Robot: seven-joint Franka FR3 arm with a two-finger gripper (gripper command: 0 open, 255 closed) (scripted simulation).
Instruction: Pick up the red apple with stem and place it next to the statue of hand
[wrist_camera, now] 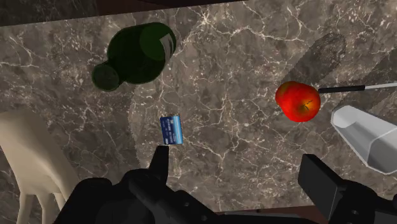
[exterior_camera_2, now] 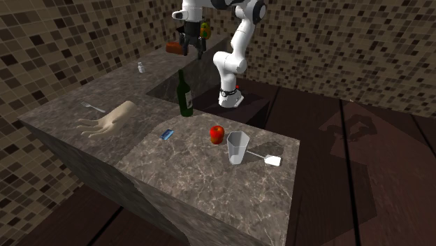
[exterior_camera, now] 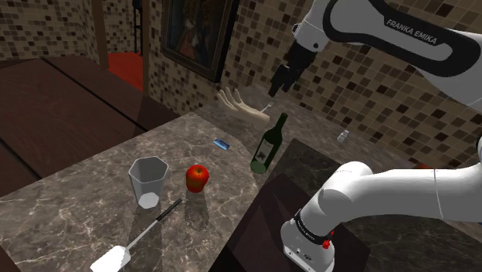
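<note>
While the all-black gripper (exterior_camera: pixel 280 77) hangs high above the dark marbled table (exterior_camera: pixel 85 181) with its fingers standing apart and clasping nothing, you find the red apple with stem (exterior_camera: pixel 197 178) resting on the table. It sits just beside the grey faceted cup (exterior_camera: pixel 147 181) and well apart from the beige statue of a hand (exterior_camera: pixel 243 108).

The apple is round, with no marked long axis. It stands upright, and in the wrist view its stem dimple faces up toward the gripper.

In the shoulder view you see a framed painting (exterior_camera: pixel 193 35) on the mosaic wall. In the second exterior view you see a fork (exterior_camera_2: pixel 93 107) lying near the statue. The wrist view looks straight down on the dark green bottle (wrist_camera: pixel 137 54) and a small blue box (wrist_camera: pixel 171 129).

Relative to the gripper, the apple lies far below and outside the gap between the fingers, on the cup's side.
</note>
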